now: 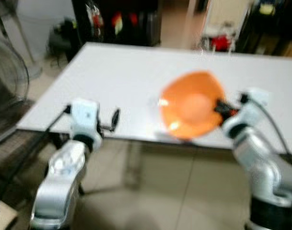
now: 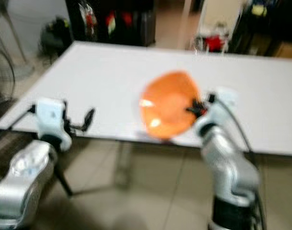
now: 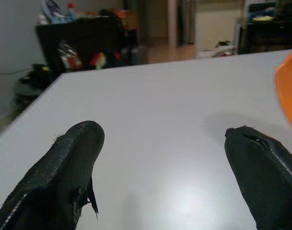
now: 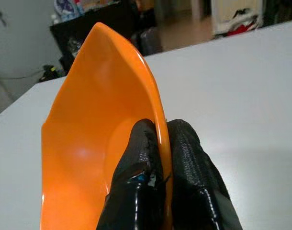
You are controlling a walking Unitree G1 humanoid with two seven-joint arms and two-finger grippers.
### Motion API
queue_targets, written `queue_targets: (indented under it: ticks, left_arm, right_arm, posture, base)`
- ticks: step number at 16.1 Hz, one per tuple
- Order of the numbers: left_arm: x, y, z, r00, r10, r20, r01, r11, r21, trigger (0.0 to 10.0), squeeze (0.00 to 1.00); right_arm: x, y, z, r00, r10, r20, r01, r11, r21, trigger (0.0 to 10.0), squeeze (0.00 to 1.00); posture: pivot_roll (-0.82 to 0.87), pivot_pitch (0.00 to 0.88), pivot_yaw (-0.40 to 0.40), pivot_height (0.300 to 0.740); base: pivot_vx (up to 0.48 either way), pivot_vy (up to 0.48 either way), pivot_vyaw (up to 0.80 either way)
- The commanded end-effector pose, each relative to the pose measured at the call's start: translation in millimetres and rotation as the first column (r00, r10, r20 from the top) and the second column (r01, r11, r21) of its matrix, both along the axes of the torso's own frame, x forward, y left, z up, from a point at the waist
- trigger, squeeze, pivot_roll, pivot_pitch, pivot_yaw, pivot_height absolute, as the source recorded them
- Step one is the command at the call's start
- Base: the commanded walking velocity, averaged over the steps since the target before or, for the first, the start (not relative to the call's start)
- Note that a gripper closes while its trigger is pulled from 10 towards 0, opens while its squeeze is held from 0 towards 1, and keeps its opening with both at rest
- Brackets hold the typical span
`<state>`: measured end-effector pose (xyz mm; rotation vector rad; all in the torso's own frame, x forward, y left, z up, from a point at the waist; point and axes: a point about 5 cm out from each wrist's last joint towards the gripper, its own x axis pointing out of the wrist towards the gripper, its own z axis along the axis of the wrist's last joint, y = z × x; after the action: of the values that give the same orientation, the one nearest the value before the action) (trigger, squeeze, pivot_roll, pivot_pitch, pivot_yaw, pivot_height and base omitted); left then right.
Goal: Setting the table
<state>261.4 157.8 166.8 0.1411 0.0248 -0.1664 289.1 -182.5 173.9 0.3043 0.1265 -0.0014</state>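
The left claw (image 1: pixel 113 120) is hanging at the near edge of the white desk (image 1: pixel 117 76), toward 7 o'clock, its two black fingers (image 3: pixel 64 167) spread wide with nothing between them. The right claw (image 4: pixel 160 143) is pinching the rim of an orange bowl (image 1: pixel 191 105) tight between its fingers, toward 4 o'clock. The bowl is tilting steeply over the desk's near edge, its hollow facing the camera. Beyond the desk, dark shelving (image 1: pixel 122 19) is standing at 12 o'clock.

no legible text or labels
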Motion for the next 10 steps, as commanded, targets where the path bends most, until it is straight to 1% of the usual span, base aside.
queue_targets:
  ticks: [1,10]
  left_arm:
    - [-0.1,6.2,3.2,1.0,0.02,0.013,-0.02,1.0,0.012,10.0,0.0]
    - [2.7,5.7,5.4,1.0,0.009,0.019,-0.009,1.0,0.012,10.0,0.0]
  right_arm:
    - [2.9,13.1,9.1,0.998,0.051,0.04,-0.052,0.998,0.018,10.0,0.0]
    - [3.5,13.6,9.1,0.998,0.049,0.042,-0.05,0.999,0.023,10.0,0.0]
  posture:
    - [-0.04,0.0,-0.024,0.74]
    - [-0.04,0.0,-0.017,0.74]
  base:
    - [0.326,0.0,0.0]
    - [0.323,0.0,0.0]
